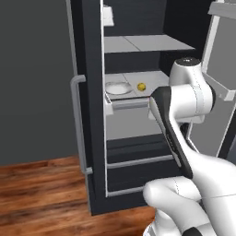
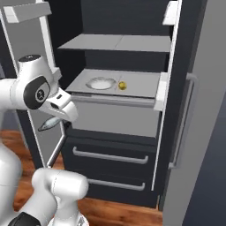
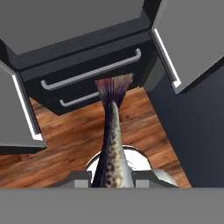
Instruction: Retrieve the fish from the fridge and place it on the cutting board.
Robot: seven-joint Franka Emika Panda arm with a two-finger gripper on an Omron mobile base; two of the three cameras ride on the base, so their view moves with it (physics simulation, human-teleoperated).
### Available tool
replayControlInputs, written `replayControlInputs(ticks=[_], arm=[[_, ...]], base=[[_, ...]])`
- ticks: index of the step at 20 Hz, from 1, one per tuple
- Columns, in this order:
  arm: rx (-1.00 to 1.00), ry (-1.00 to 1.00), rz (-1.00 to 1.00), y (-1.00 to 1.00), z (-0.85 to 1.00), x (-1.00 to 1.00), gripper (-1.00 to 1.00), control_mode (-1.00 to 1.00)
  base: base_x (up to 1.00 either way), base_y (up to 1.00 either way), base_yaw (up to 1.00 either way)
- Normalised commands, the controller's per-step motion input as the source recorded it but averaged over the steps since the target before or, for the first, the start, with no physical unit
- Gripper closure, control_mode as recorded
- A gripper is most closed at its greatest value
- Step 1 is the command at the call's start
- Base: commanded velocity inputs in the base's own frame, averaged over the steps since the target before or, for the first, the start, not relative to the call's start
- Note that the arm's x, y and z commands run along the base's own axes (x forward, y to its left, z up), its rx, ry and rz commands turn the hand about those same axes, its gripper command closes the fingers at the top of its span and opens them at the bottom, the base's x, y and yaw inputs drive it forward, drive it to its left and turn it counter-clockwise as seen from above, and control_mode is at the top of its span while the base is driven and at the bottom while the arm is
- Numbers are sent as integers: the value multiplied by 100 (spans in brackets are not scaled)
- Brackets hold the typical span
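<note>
The fish is out of the fridge and in the gripper, clamped between the two fingers at its thicker head end. The hold at one end leaves most of the body free, which should make it easy to lay flat later on the cutting board. In the hand view its long axis runs straight away from the hand, tail fin fanned out at the far end, pointing toward the fridge's lower drawers with the wooden floor beneath. In the right base view the fish juts leftward from under the hand, roughly level, just in front of the open left door.

Behind it the fridge stands open. A middle shelf carries a pale plate and a small yellow item, both well apart from the fish. The long grey handle sits on the left door's outer face.
</note>
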Motion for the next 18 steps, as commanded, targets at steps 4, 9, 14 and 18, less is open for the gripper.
replayControlInputs(ticks=[4,9,14,18], arm=[[0,0,0,0,0,0,100,100],[0,0,0,0,0,0,100,100],[0,0,0,0,0,0,100,100],[0,0,0,0,0,0,100,100]], base=[[-63,5,0],[-65,2,1],[-54,13,20],[-29,34,36]])
